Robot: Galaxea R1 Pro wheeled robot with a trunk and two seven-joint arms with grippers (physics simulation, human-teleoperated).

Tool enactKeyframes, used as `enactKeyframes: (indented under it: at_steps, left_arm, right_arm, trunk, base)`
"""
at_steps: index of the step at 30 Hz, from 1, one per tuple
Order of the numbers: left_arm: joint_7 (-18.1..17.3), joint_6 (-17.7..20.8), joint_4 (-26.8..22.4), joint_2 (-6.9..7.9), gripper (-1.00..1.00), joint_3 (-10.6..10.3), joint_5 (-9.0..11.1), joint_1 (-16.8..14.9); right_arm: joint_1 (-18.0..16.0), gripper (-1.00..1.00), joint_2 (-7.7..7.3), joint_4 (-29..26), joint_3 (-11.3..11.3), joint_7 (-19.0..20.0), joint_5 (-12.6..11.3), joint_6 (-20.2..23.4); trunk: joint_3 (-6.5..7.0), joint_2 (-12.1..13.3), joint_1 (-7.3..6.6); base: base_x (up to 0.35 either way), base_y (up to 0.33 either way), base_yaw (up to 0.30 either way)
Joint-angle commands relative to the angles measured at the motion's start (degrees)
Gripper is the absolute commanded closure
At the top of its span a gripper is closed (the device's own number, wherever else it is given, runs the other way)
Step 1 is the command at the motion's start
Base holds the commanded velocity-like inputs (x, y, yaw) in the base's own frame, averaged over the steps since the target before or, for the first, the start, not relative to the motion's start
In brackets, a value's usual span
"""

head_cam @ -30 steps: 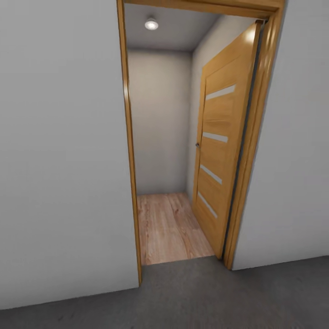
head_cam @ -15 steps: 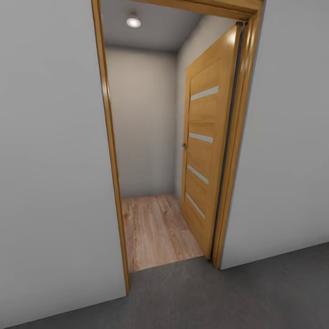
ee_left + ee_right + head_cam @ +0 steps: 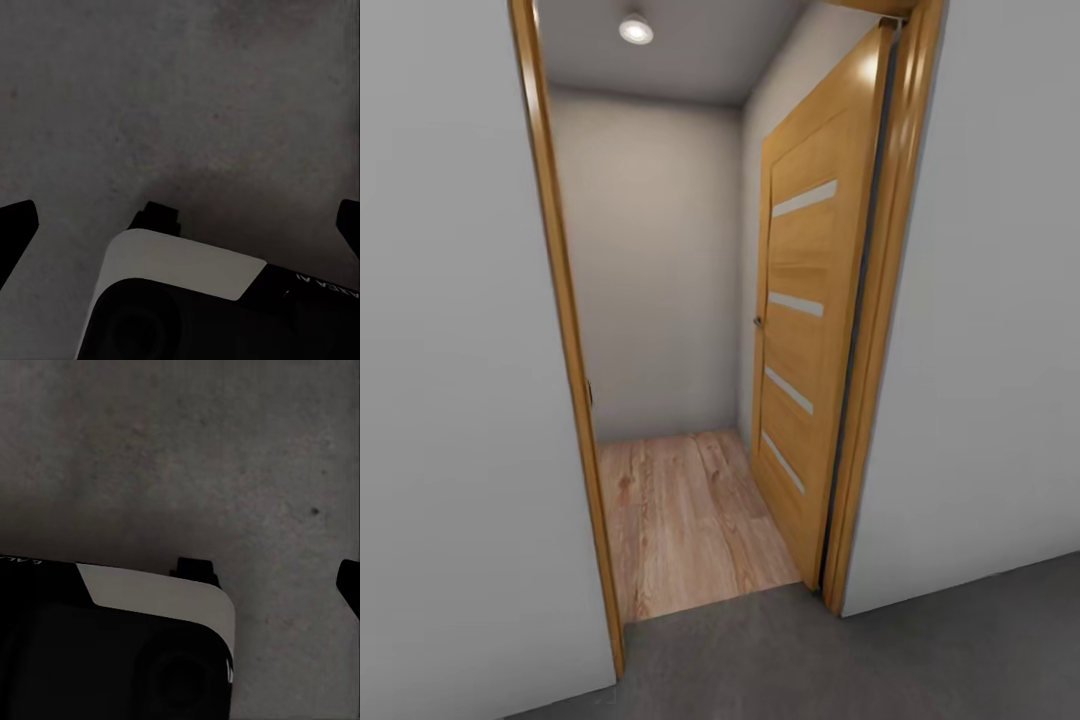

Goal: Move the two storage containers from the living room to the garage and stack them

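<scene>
The two storage containers are out of view, and so is the living room. I face an open doorway from the garage side, with the dark grey concrete floor under me. In the left wrist view my left gripper hangs open over the concrete floor, its dark fingertips at both frame edges and nothing between them. In the right wrist view one fingertip of my right gripper shows at the frame edge, spread wide over bare concrete, holding nothing.
An orange wooden door stands swung inward on the right of the orange door frame. Beyond lies a narrow hallway with light wood plank flooring and a ceiling lamp. White-grey walls flank the opening. My own base shows in both wrist views.
The whole head view has shifted: the doorway now sits further left and looks larger, so the camera has moved towards it. The door itself has not swung.
</scene>
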Motion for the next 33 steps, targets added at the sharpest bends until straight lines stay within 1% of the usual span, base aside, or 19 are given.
enactKeyframes:
  at_steps: [1,9,13,27,33]
  left_arm:
    - [0.2,-0.1,0.0,-0.02,-1.00,0.1,0.2,0.0]
    - [0.2,0.0,0.0,-0.02,-1.00,0.0,0.2,0.0]
    - [0.2,0.0,0.0,0.01,-1.00,0.0,0.2,0.0]
    - [0.2,0.0,0.0,0.07,-1.00,0.0,0.2,0.0]
    - [0.2,0.0,0.0,-0.01,-1.00,0.0,0.2,0.0]
  right_arm:
    - [-0.1,-1.00,0.04,0.2,0.4,0.1,-0.5,-0.3]
    - [-0.1,-1.00,0.31,0.2,0.4,-0.1,-0.5,-0.2]
    - [-0.1,-1.00,0.18,0.2,0.4,-0.1,-0.5,-0.2]
    - [-0.1,-1.00,0.07,0.2,0.4,-0.1,-0.5,-0.3]
    - [-0.1,-1.00,0.07,0.2,0.4,-0.1,-0.4,-0.3]
  trunk:
    - [-0.07,0.0,0.03]
    - [-0.07,0.0,0.03]
    - [-0.07,0.0,0.03]
    - [-0.07,0.0,0.03]
    - [-0.07,0.0,0.03]
  base:
    - [0.302,-0.122,0.000]
    - [0.302,-0.122,0.000]
    - [0.302,-0.117,0.040]
    - [0.303,-0.094,0.248]
    - [0.304,-0.088,0.070]
